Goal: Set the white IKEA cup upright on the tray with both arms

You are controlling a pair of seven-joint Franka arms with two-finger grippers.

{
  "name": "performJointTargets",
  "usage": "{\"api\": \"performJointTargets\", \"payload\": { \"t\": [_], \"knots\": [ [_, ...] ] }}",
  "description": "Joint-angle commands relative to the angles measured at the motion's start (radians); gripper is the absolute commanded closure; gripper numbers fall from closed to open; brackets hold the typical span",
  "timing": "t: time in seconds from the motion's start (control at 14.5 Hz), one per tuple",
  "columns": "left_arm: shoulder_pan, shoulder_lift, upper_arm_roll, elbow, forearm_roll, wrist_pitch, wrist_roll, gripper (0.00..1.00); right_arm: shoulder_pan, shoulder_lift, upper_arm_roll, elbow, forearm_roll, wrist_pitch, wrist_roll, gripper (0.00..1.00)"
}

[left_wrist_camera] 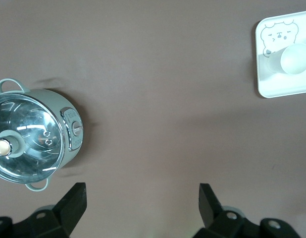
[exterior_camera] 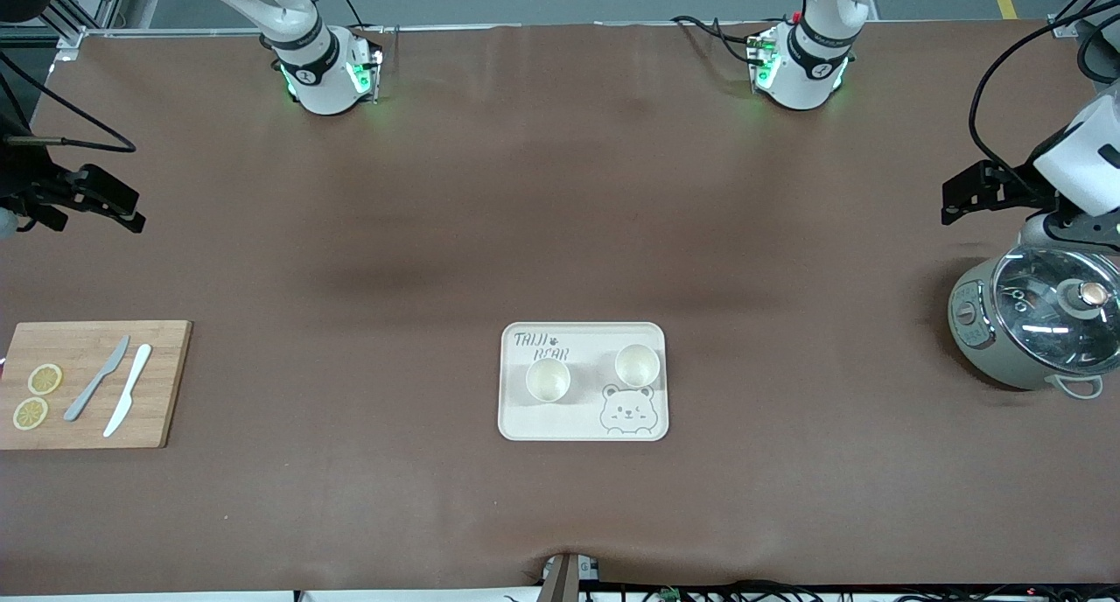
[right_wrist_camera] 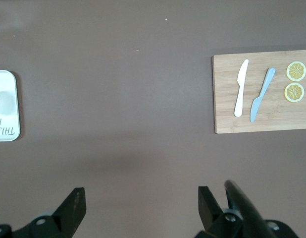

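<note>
Two white cups stand upright on the cream tray (exterior_camera: 581,425) with the bear drawing, in the middle of the table: one cup (exterior_camera: 548,380) by the lettering, the other cup (exterior_camera: 636,365) above the bear face. The left wrist view catches a corner of the tray (left_wrist_camera: 286,90) with one cup (left_wrist_camera: 295,58). My left gripper (exterior_camera: 955,206) (left_wrist_camera: 143,192) hangs open over bare table by the cooker, holding nothing. My right gripper (exterior_camera: 129,215) (right_wrist_camera: 141,194) hangs open over bare table at the right arm's end, also empty. An end of the tray (right_wrist_camera: 5,130) shows in the right wrist view.
A grey-green cooker (exterior_camera: 1037,326) (left_wrist_camera: 31,136) with a glass lid stands at the left arm's end. A wooden cutting board (exterior_camera: 92,383) (right_wrist_camera: 262,91) at the right arm's end carries a white knife (exterior_camera: 128,389), a grey knife (exterior_camera: 97,378) and two lemon slices (exterior_camera: 37,395).
</note>
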Motion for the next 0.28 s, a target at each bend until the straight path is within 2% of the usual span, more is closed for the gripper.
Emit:
{"api": "performJointTargets", "payload": {
  "t": [0.0,0.21],
  "knots": [
    [0.009,-0.011,-0.004,-0.003,-0.008,0.018,-0.002,0.0,-0.016,0.012,0.013,0.026,-0.009,-0.008,0.005,0.0],
    [0.012,-0.008,0.001,-0.005,-0.005,0.019,-0.003,0.0,-0.016,0.012,0.011,0.026,-0.009,-0.006,0.005,0.0]
  ]
}}
